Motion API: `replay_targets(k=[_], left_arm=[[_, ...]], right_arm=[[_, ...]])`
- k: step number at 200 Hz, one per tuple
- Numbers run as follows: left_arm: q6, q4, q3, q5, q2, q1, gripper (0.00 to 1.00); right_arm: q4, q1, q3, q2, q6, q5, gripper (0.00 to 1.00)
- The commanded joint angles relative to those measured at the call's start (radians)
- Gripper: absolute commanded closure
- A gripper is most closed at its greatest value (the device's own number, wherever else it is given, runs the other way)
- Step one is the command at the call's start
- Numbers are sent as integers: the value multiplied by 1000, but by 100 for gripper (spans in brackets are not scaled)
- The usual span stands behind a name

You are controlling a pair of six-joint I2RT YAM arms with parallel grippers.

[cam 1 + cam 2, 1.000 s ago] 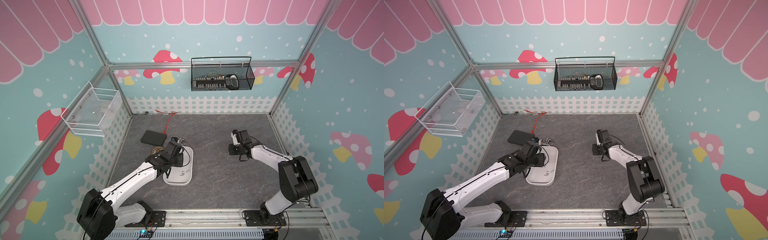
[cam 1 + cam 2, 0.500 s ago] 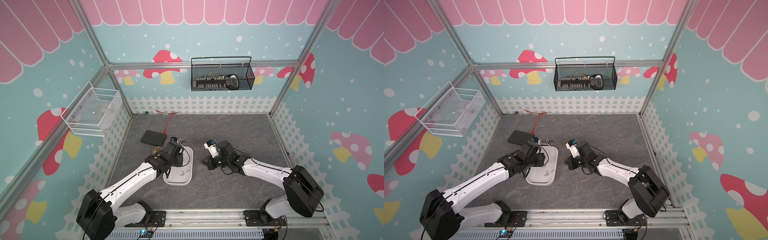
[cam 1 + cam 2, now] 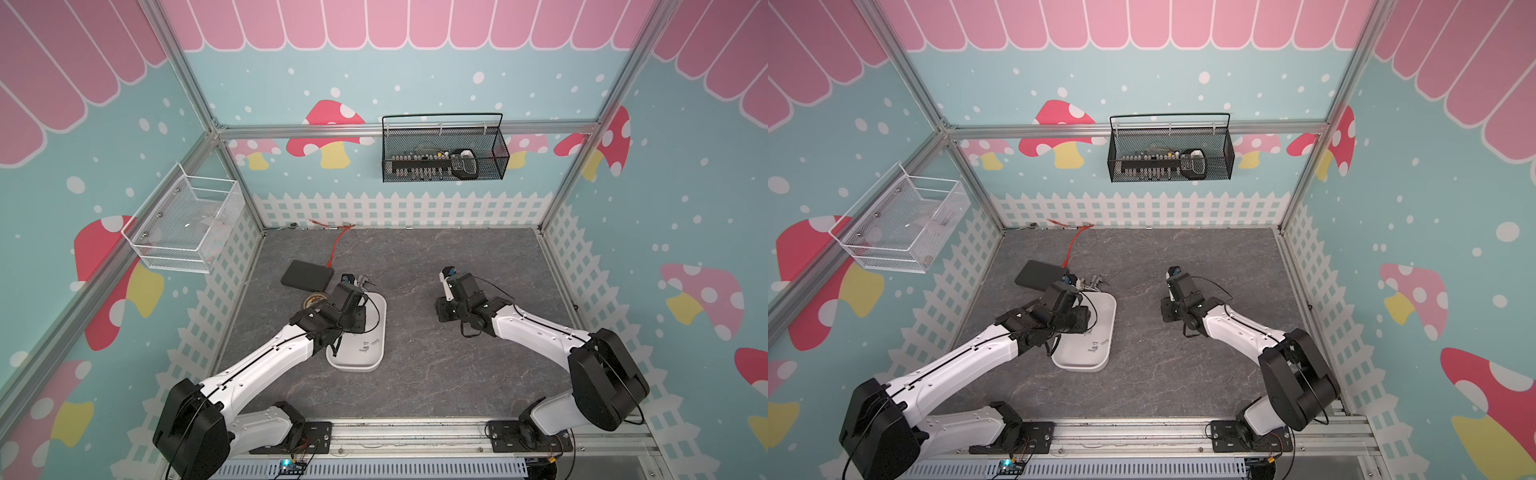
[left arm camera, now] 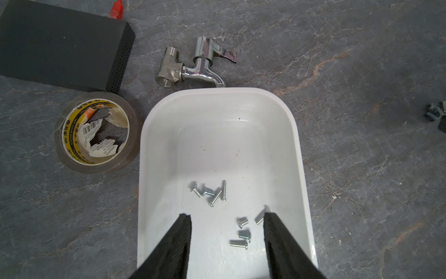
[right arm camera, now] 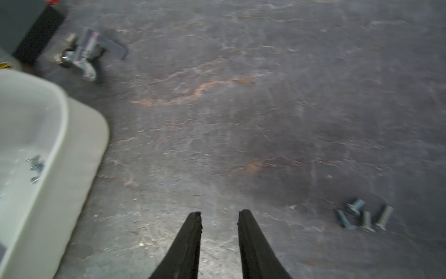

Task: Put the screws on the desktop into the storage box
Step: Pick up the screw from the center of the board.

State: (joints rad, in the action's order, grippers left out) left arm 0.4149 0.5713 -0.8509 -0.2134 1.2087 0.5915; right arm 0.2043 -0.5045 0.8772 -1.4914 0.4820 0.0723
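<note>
- White plastic storage box (image 4: 299, 149) lies flat on the dark grey, pale-veined tabletop (image 3: 457, 374). In both top views it sits on the left arm's side.
- Eight screws (image 4: 212, 193) are counted inside the box in the left wrist view. Four are bunched and touching, and four more lie scattered near them on the box floor.
- Left pincer (image 4: 226, 215) hangs over the box with its fingers spread wide and nothing gripped. One screw shows just beside a fingertip, partly hidden by it.
- Loose screws (image 5: 362, 215) lie bunched together on the bare tabletop, well apart from the box. They look like four, though the right wrist view is blurred. The same bunch shows at the edge of the left wrist view (image 4: 434, 113).
- Right pincer (image 5: 220, 213) is above bare tabletop, with the box off to one side and the loose screws near on the other. Its fingers are parted by a narrow gap, with only tabletop visible between them.
- Chrome tap (image 4: 200, 70) lies on its side just past one short end of the box, its spout close to the rim.
- Tape roll (image 4: 96, 135) lies flat just beside the box, close against a corner of the flat black case (image 4: 60, 46).
</note>
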Motion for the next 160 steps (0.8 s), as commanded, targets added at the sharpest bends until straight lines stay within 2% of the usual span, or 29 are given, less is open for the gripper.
replay_targets(k=[1, 45, 72, 135, 160], left_arm=[[-8, 9, 8, 3, 6, 1, 48], [-8, 9, 7, 6, 3, 3, 48], [-7, 8, 9, 7, 0, 3, 48], [-9, 10, 9, 9, 4, 4, 48], [-11, 10, 9, 10, 8, 4, 48]], right_arm=[[76, 76, -18, -21, -24, 72, 65], [162, 138, 47, -117, -43, 145, 65], [165, 172, 66, -158, -60, 131, 65], [168, 214, 108, -207, -86, 107, 76], [166, 225, 113, -226, -88, 86, 77]])
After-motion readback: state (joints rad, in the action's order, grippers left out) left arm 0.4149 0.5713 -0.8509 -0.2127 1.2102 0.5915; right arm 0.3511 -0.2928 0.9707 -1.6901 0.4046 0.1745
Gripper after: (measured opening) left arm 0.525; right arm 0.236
